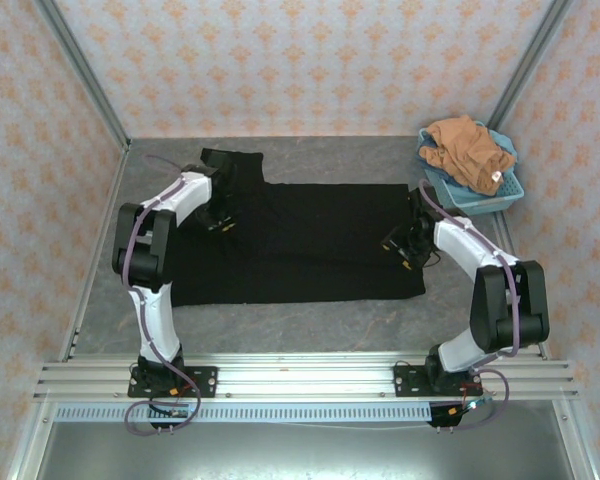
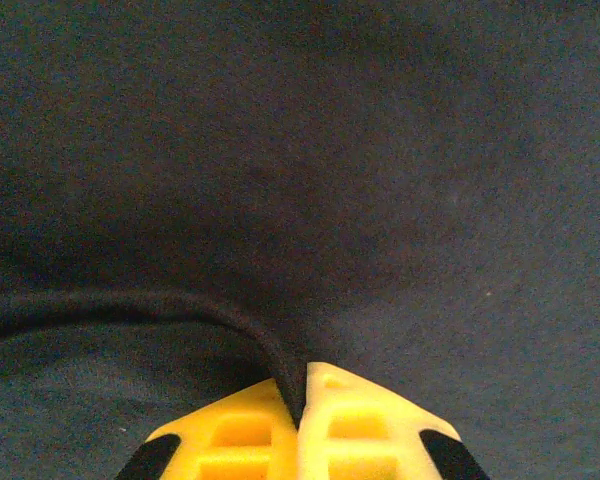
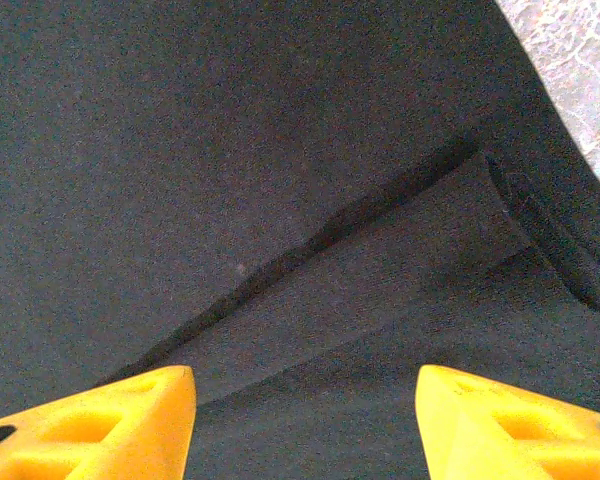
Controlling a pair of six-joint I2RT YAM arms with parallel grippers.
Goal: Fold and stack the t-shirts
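Observation:
The black t-shirt lies spread flat across the middle of the table, one sleeve pointing to the back wall. My left gripper sits at its left part, shut on a raised fold of the black cloth, pinched between the yellow fingertips. My right gripper hovers over the shirt's right edge, open, its yellow fingers wide apart above a flat fold of cloth. The orange-brown t-shirt lies bunched in the basket.
A light-blue plastic basket stands at the far right corner of the table. Patterned walls close in the left, back and right sides. Bare grey tabletop runs between the shirt and the arm bases.

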